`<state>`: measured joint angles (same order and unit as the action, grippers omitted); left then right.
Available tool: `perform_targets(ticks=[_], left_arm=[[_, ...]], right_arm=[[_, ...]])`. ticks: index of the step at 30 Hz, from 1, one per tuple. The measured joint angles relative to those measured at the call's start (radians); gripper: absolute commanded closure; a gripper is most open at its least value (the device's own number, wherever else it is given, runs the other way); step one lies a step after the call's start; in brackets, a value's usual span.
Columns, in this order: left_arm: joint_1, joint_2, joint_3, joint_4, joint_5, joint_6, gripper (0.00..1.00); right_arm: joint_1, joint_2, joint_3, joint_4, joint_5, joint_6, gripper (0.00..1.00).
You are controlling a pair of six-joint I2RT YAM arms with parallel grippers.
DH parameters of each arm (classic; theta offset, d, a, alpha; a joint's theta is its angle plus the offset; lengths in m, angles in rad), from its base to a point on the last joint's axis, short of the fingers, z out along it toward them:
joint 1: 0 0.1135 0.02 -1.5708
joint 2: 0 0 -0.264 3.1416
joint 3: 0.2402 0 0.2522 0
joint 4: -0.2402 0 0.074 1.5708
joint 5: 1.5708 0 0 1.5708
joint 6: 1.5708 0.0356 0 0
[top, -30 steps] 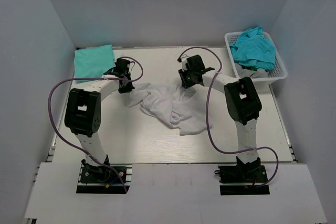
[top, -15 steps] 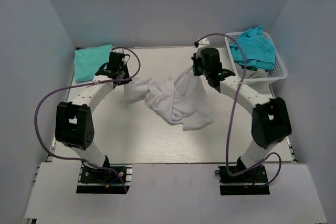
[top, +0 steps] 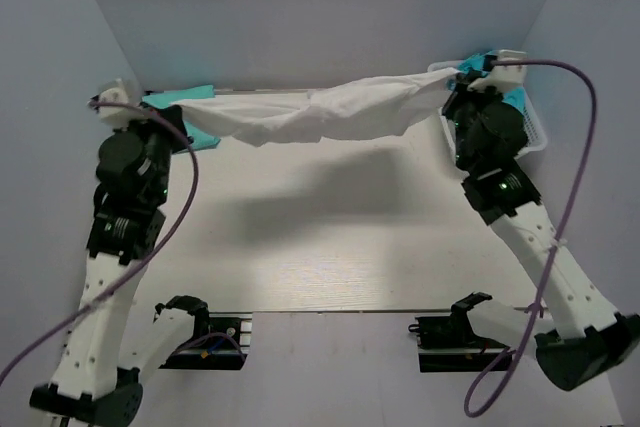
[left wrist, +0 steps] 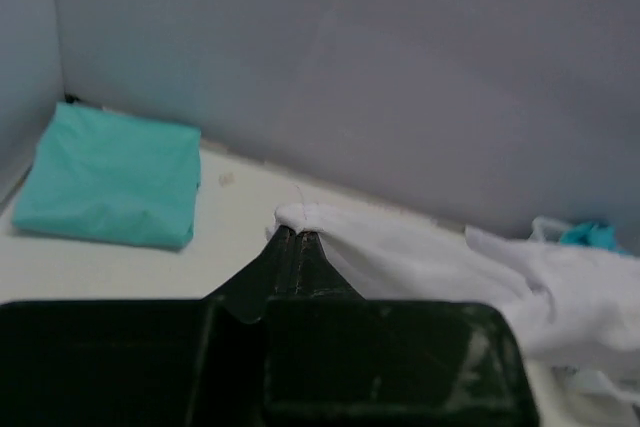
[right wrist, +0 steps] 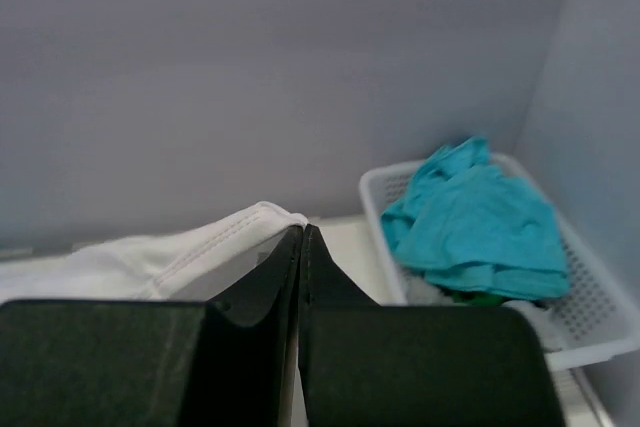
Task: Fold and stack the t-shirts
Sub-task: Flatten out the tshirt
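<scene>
A white t-shirt (top: 320, 115) hangs stretched in the air between both arms, high above the table. My left gripper (top: 172, 107) is shut on its left end (left wrist: 300, 215); my right gripper (top: 458, 77) is shut on its right hem (right wrist: 255, 219). A folded turquoise t-shirt (left wrist: 110, 177) lies flat at the back left corner (top: 195, 99), partly hidden by the left arm. More crumpled turquoise t-shirts (right wrist: 475, 217) lie in the white basket (right wrist: 590, 322) at the back right, mostly hidden behind the right arm in the top view.
The white lattice basket (top: 537, 135) stands against the right wall. Grey walls close the table on three sides. Purple cables loop from both arms. The stretched shirt casts a shadow on the table (top: 330, 237).
Both arms have risen and spread apart, lifting the white t-shirt off the table and pulling it taut. The right gripper closed on its hem within the last second.
</scene>
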<state>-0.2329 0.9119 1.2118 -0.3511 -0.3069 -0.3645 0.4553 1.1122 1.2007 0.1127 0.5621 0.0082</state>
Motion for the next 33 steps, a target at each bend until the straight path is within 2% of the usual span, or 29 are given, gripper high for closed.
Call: perform_targets(ticks=[7,14,19,25,33], left_arm=[[0.001,-0.246,-0.006,0.015,-0.139,-0.010,1.00],[0.000,-0.291,-0.004,-0.054,-0.216,-0.034,1.00],[0.000,-0.310,0.031,-0.124,-0.191,-0.048,1.00],[0.001,-0.402,0.121,-0.158,-0.098,-0.055,1.00],[0.006,-0.440,0.231,-0.181,-0.033,-0.070,1.00]], right_arm=[[-0.003,-0.210,0.023,0.011,0.128,-0.076,1.00],[-0.002,-0.296,0.049,-0.008,0.170,-0.103,1.00],[-0.002,-0.340,0.077,-0.074,0.150,-0.089,1.00],[-0.002,-0.420,0.134,-0.233,0.045,-0.028,1.00],[-0.002,-0.500,0.152,-0.309,-0.049,0.066,1.00]])
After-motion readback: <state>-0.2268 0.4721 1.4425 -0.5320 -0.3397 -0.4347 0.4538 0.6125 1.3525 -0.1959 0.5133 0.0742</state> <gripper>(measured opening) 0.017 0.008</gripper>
